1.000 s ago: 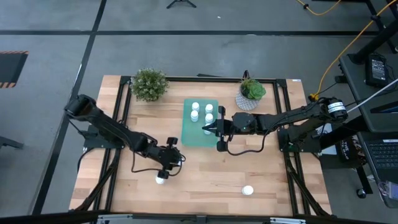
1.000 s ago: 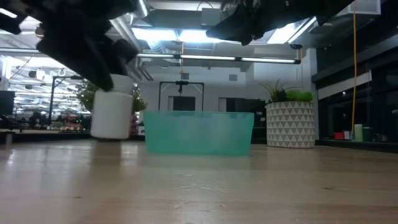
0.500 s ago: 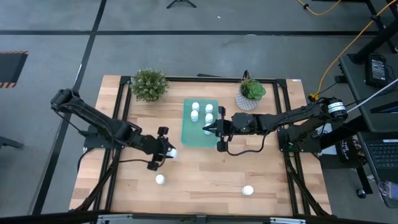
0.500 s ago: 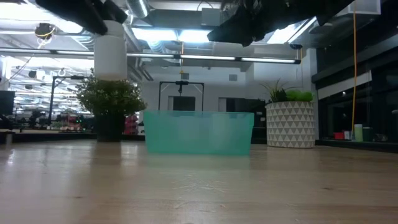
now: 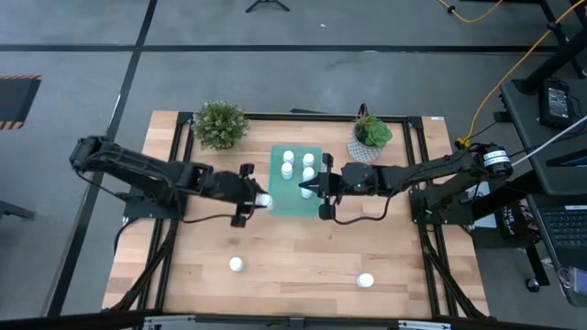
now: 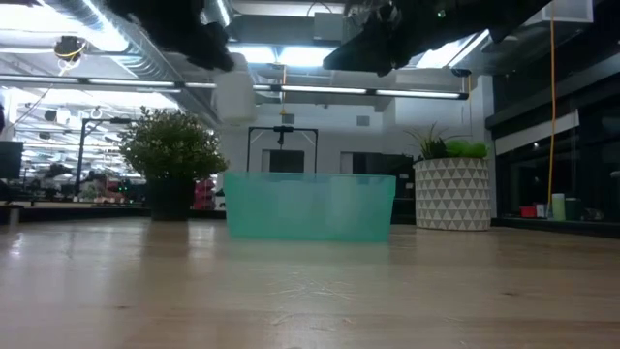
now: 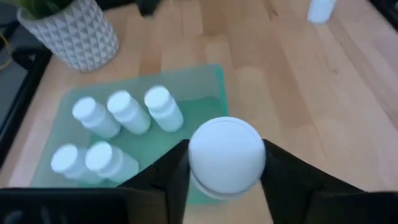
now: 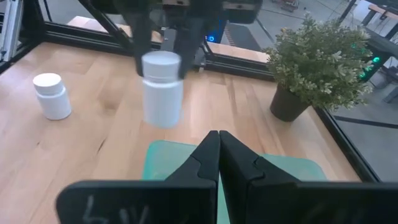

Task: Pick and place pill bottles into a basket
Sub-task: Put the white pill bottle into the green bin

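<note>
Five pill bottles (image 7: 130, 112) lie inside the basket (image 5: 281, 200), seen just ahead of my left hand (image 5: 254, 199) in its wrist view. One further bottle (image 7: 226, 155), white and capped, is clamped upright between the fingers (image 7: 163, 180) of my left hand, lifted clear of the bench (image 5: 303, 257) and hanging just beside the basket's near edge, on the side facing that hand. My right hand (image 5: 312, 189) hovers over the opposite side of the basket, across from the left hand, its two fingers (image 8: 202, 155) pressed together with nothing between them. Two loose bottles stand on the bench behind and to the side of my hands: one (image 5: 236, 265) below the left hand in the overhead view, one (image 5: 365, 280) nearer the right arm's side. One leafy plant in a dark pot (image 5: 220, 124) and one plant in a white patterned pot (image 5: 368, 139) stand beyond the basket at the bench's far edge.
</note>
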`<state>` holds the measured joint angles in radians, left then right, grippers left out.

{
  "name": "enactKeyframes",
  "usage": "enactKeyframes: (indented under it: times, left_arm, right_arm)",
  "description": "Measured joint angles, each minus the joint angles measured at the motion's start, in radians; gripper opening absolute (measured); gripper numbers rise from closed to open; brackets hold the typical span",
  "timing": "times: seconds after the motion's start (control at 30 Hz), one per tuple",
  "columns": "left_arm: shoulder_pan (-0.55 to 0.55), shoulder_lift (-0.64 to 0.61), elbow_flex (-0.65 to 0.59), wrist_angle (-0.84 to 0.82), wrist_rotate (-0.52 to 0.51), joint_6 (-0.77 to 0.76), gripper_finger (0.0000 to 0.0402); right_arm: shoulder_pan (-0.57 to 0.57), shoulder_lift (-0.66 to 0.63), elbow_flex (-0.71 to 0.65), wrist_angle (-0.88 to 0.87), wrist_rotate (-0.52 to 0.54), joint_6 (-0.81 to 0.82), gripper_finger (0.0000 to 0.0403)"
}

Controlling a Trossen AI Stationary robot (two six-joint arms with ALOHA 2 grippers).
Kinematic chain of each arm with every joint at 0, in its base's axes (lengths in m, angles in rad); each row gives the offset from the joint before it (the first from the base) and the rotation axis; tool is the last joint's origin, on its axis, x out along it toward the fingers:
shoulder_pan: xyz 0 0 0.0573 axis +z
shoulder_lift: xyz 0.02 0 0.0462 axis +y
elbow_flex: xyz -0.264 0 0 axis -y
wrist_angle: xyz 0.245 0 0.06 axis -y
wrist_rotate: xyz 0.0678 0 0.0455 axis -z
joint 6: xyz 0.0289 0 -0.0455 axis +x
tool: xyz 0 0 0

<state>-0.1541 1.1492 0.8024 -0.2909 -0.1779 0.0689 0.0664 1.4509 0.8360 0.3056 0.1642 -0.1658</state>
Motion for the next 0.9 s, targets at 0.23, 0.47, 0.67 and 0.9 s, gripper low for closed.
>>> enactKeyframes:
  times: [0.23, 0.47, 0.67, 0.9]
  left_arm:
    - [0.155, 0.057, 0.002, 0.122, 0.1, 0.071, 0.0156]
    - [0.259, 0.19, 0.002, 0.23, 0.213, 0.126, 0.0156]
    - [0.315, 0.265, 0.001, 0.287, 0.226, 0.171, 0.0156]
    - [0.355, 0.29, 0.0, 0.31, 0.267, 0.172, 0.0156]
  right_arm:
    - [-0.032, 0.0, 0.0, -0.017, 0.018, 0.007, 0.0011]
    - [-0.035, -0.009, 0.0, -0.09, 0.176, -0.018, 0.0004]
    - [-0.062, -0.022, -0.004, -0.157, 0.089, -0.027, 0.0003]
    - [-0.144, -0.133, -0.107, -0.134, -0.09, -0.027, 0.0002]
